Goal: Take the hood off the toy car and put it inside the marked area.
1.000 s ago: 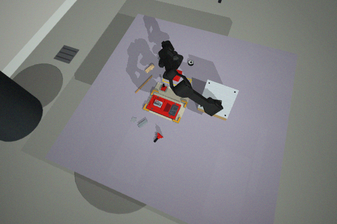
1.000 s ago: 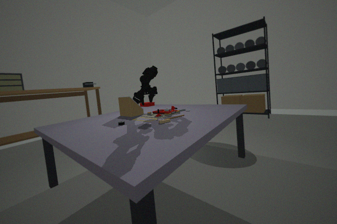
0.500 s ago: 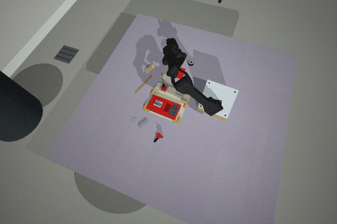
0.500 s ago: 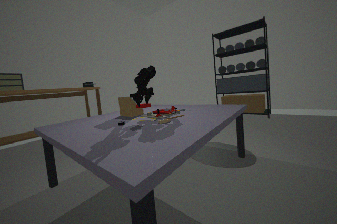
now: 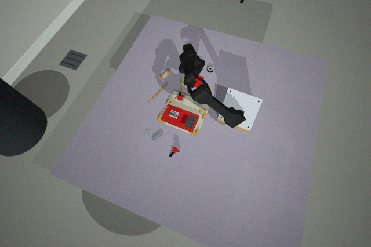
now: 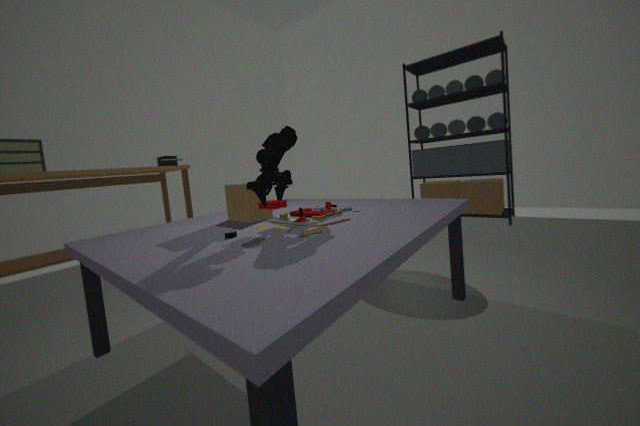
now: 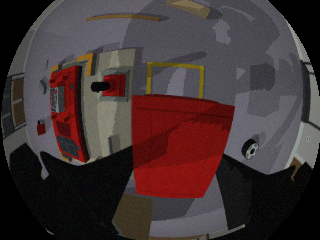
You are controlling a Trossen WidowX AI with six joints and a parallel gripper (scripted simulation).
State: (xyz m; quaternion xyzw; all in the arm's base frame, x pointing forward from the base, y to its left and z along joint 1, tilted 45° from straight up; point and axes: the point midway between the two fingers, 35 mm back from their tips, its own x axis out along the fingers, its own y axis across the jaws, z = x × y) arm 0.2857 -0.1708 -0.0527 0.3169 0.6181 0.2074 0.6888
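Observation:
My gripper (image 5: 195, 83) (image 6: 272, 200) (image 7: 176, 154) is shut on the red hood (image 5: 197, 82) (image 6: 273, 203) (image 7: 180, 143) and holds it a little above the table. The yellow outline of the marked area (image 5: 181, 84) (image 7: 175, 64) lies just below and ahead of the hood; my arm hides most of it in the overhead view. The red toy car (image 5: 179, 116) (image 6: 312, 212) (image 7: 67, 114) sits on a beige board (image 5: 191, 105) with orange corner marks, to the left of the hood in the wrist view.
A small red and black part (image 5: 179, 96) (image 7: 114, 86) lies on the board. A wooden block (image 5: 164, 75), a wooden stick (image 5: 157, 92), a small black ring (image 5: 210, 69) (image 7: 251, 148), grey blocks (image 5: 157, 134) and a red piece (image 5: 174, 149) lie around. The arm's white base plate (image 5: 248, 103) is at the right.

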